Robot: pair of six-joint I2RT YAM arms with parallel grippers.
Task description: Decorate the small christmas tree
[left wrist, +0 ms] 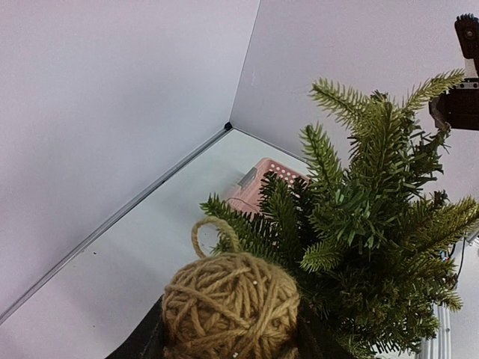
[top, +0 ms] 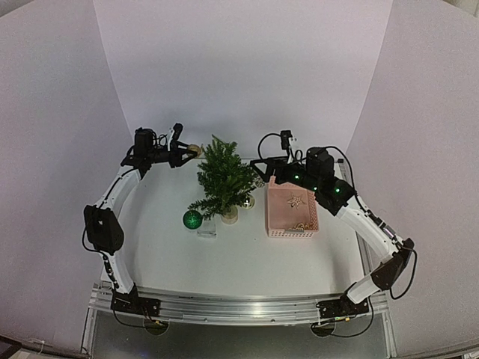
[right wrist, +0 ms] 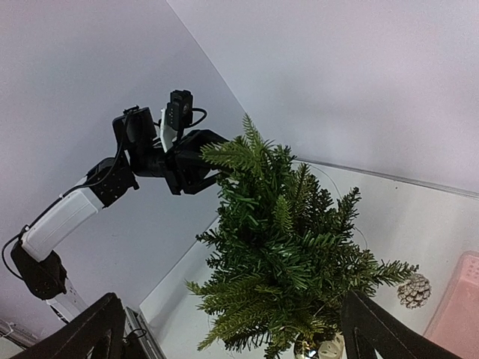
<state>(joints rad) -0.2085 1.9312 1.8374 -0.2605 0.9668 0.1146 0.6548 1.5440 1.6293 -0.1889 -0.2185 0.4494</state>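
Note:
The small christmas tree (top: 223, 183) stands mid-table in its pale round base. My left gripper (top: 185, 154) is raised at the tree's upper left, shut on a tan twine ball ornament (top: 194, 150). In the left wrist view the twine ball (left wrist: 230, 303) with its loop sits between the fingers, right against the tree's branches (left wrist: 374, 232). My right gripper (top: 263, 169) is open and empty just right of the tree. In the right wrist view its fingers (right wrist: 378, 329) are spread wide, with the tree (right wrist: 284, 254) in front of them.
A pink basket (top: 292, 209) with ornaments stands right of the tree. A green ball (top: 192, 219) and a small clear piece (top: 207, 232) lie front left of the tree. A pine cone (right wrist: 413, 290) is at the tree's right side and a gold ball (top: 247, 200) sits by the base.

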